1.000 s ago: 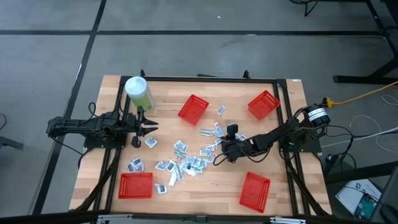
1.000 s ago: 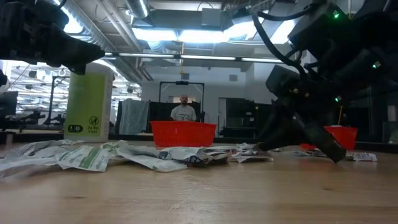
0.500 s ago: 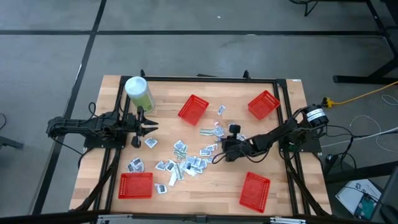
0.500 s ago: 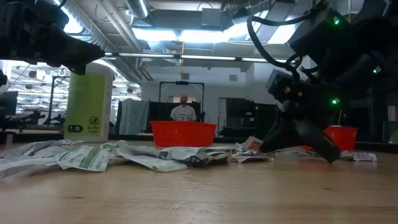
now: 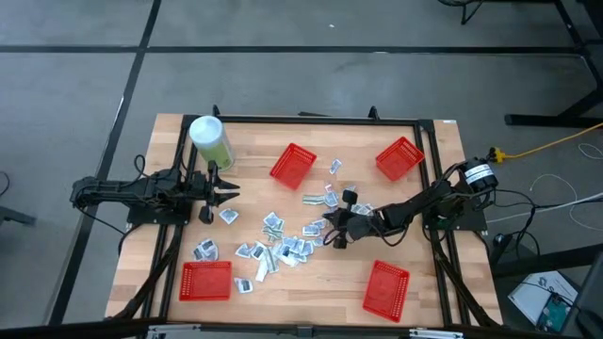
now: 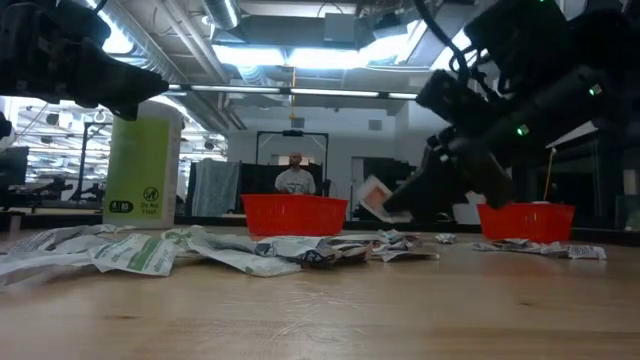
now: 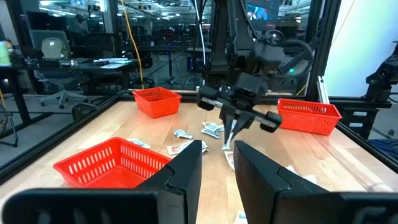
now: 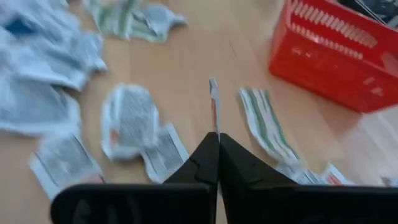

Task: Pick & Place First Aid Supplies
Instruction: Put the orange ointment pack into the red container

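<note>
I read the right gripper [image 8: 214,140] pinched shut on one thin packet [image 8: 214,106], seen edge-on so its markings are unreadable (its body is mostly hidden behind the fingers). Compared with a second ago, it has lifted that packet clear of the scattered supplies [image 5: 283,247] below it. The left gripper [image 7: 217,163], narrowly parted and empty, waits beside the canister [image 5: 211,141].

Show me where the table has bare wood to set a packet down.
Bare wood lies between the two front baskets, and between the canister and the back-centre basket. The packets crowd the centre.
</note>
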You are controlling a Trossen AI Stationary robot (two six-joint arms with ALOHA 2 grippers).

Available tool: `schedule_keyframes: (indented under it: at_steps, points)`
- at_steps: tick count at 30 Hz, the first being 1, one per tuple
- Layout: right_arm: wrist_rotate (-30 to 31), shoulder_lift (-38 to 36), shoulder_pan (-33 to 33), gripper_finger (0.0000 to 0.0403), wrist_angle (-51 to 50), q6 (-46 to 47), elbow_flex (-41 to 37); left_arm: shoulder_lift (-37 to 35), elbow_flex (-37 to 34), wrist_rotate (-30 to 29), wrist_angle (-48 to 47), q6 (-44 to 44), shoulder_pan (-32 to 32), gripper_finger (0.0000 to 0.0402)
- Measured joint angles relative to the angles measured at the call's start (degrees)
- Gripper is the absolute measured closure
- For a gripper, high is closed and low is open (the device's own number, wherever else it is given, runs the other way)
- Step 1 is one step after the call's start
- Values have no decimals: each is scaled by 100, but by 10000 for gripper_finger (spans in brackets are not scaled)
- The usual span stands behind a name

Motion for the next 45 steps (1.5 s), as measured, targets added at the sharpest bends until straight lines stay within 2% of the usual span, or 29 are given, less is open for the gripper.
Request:
schedule_keyframes:
  at_steps: [8,21,30,37,42,45]
  points:
    - [-281,-3,-9,399,885,-679,34,-2,0,0,-2,0,0,313]
    - [-354,-3,-98,399,794,-1963,1132,-1,0,0,-2,0,0,313]
    - [-351,-3,-705,390,764,-2116,1571,0,0,0,-2,0,0,313]
    - [-349,-5,-1316,398,752,-2107,1639,-2,-2,0,-2,0,0,313]
    - [-353,-7,-1732,387,752,-2077,1639,0,0,-1,-2,0,0,313]
    - [-673,-7,-1989,386,754,-2076,1639,0,0,-1,-2,0,0,313]
